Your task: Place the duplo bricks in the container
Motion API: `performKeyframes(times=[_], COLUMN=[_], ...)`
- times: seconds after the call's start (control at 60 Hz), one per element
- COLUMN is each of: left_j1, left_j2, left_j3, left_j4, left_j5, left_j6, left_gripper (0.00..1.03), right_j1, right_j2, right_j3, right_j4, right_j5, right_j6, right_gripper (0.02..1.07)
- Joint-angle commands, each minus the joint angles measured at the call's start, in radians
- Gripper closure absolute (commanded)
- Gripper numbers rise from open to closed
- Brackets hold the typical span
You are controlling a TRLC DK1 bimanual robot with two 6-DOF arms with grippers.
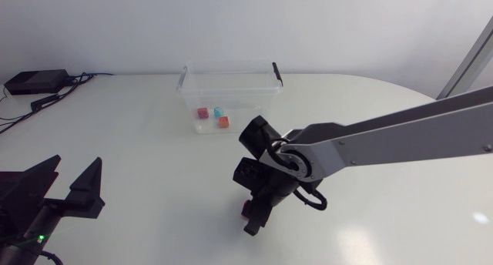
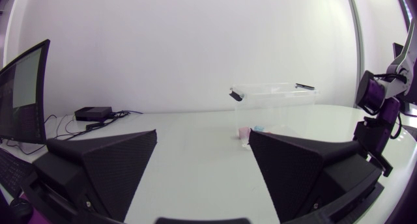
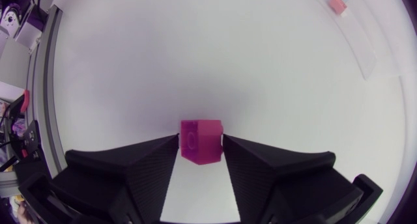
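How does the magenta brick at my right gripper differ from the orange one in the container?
Colour: the magenta brick is pink-purple, the orange brick is orange. Place: the magenta brick is outside the container, while the orange brick lies inside it. State: the magenta brick is held between the right gripper's fingers, and nothing touches the orange brick. Both look like small, squarish bricks.

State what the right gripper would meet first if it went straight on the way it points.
Probably the table: the right gripper points down at it, magenta brick held between its fingers.
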State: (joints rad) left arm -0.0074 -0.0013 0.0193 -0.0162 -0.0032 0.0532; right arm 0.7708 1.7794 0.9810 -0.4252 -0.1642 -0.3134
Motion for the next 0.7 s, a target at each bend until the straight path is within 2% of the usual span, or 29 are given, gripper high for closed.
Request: performKeyframes(times=[0.0, 0.167, 0.4, 0.517, 0.683], left_j1=[0.004, 0.004, 0.004, 0.004, 0.004], left_j2=[-0.011, -0.011, -0.011, -0.011, -0.011], left_j3=[-0.018, -0.018, -0.018, -0.018, -0.018], left_j4=[0.009, 0.009, 0.009, 0.009, 0.009], left_j5=[0.008, 0.008, 0.008, 0.008, 0.008], left_j6=[0.014, 0.014, 0.014, 0.014, 0.014], left_gripper=[0.04, 0.04, 0.04, 0.04, 0.04], right_j1=[0.008, 0.005, -0.005, -0.047, -0.163], right_j2=[0.031, 0.045, -0.014, -0.084, -0.209], right_j3=[0.021, 0.022, 0.016, 0.028, 0.065], right_j4=[-0.026, -0.038, -0.032, -0.032, 0.037], right_j5=[0.008, 0.017, 0.025, 0.052, 0.123], right_j6=[0.028, 0.034, 0.036, 0.053, 0.131], right_gripper=[0.79, 0.84, 0.85, 0.85, 0.85])
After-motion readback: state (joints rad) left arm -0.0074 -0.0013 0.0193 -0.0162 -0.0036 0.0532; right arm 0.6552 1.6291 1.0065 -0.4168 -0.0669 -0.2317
